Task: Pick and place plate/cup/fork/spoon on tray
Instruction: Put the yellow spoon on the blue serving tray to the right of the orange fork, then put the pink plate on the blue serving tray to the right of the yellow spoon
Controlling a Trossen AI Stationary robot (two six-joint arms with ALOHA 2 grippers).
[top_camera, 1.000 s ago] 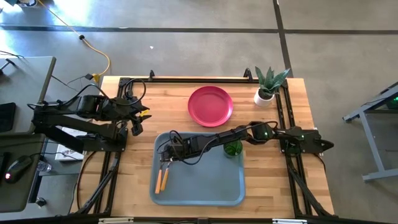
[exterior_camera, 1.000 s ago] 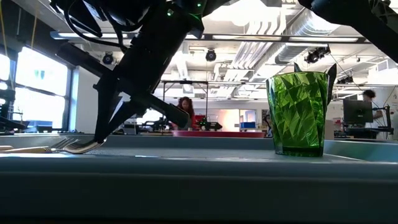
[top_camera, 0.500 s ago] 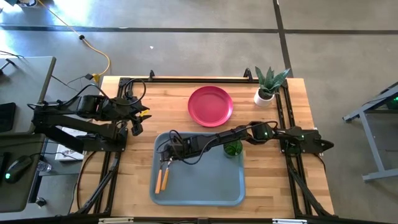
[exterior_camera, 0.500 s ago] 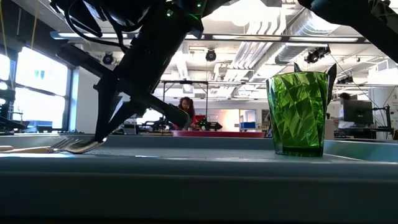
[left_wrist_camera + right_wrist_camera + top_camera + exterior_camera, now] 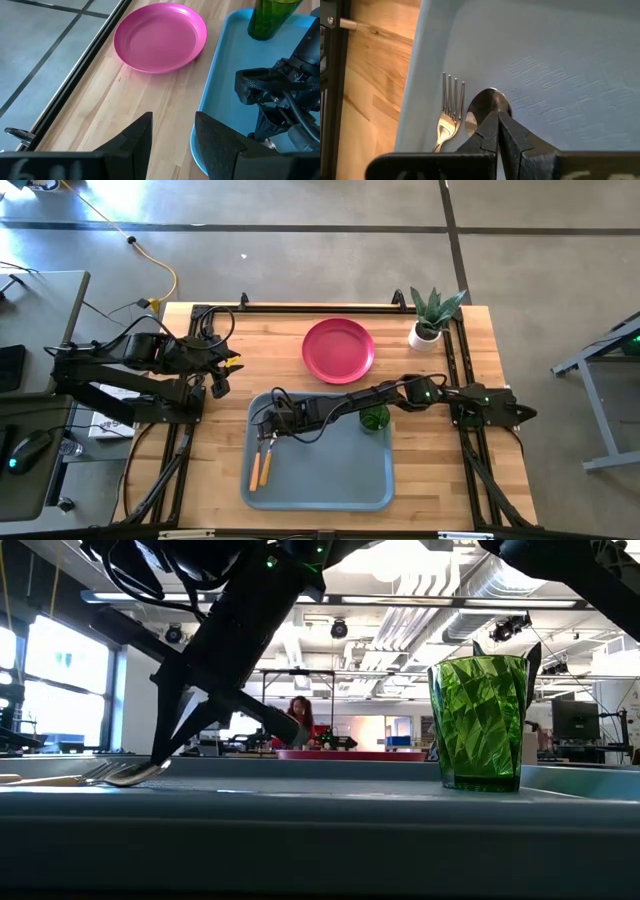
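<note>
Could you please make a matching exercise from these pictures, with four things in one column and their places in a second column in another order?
Things:
1. plate
2. cup
3. fork
4. potted plant

Places:
A. standing on the tray, near its far right corner
B. at the table's far right corner, off the tray
C. lying on the tray near its left edge, beside the spoon
D. on the bare wood beyond the tray

Pairs: 1-D, 2-A, 3-C, 4-B
</note>
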